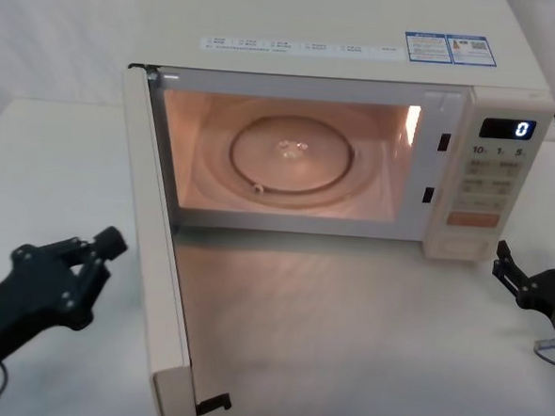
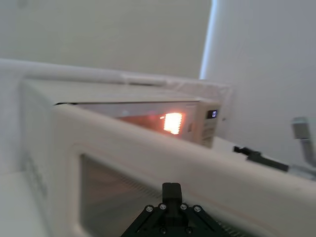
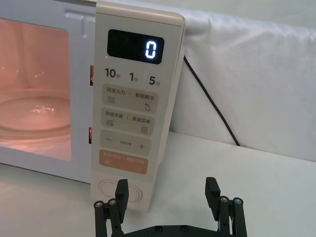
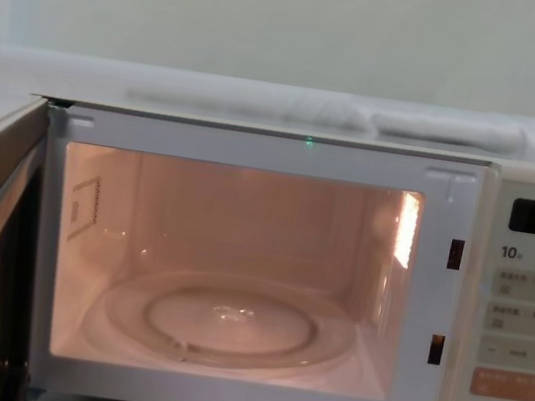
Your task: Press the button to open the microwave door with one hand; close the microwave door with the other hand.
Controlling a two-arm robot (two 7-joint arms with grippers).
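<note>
Opening step judged complete: the microwave door [image 1: 157,257] stands swung wide. Left tool [image 1: 91,253], seemingly closed, sits just outside the door's outer face; next it must push that face shut. Right tool [image 1: 530,266], fingers spread, sits near the button [image 1: 461,246].

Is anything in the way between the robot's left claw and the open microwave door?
No. In the head view a bare strip of white table separates the left gripper from the microwave door, which stands swung wide open. Nothing sits between them.
</note>
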